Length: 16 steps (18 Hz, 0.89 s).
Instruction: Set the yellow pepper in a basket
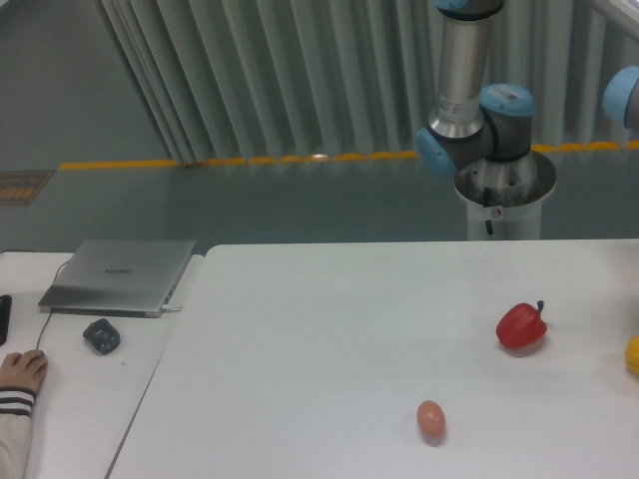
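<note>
My tool is out of view, so I cannot tell its state. The yellow pepper [633, 356] lies at the right edge of the white table [329, 329], partly cut off, near the red pepper [521, 326]; the egg [430, 419] lies nearer the front.

Table [329, 329]: pepper with stem [521, 326] right of centre; egg [430, 419] nearer front, left of it, well apart. Second pepper [633, 355] at right frame edge, cut off. Arm base [504, 190] behind far table edge. Side desk [90, 399] left: laptop [120, 275] at back, mouse [101, 335] before it, person's hand [20, 371] at front left.
</note>
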Available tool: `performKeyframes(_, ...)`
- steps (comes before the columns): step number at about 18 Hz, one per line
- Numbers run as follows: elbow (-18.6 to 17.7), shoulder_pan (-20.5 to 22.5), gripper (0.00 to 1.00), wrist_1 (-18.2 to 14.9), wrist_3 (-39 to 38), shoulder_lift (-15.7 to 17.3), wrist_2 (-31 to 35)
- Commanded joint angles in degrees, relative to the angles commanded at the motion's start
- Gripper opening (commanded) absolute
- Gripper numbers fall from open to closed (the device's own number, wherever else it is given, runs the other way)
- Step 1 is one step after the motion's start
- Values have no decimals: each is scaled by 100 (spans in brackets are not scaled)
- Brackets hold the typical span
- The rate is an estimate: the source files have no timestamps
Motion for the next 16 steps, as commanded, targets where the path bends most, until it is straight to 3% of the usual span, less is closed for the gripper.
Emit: performKeyframes(16,-53,-18,100,35,-140,44,9)
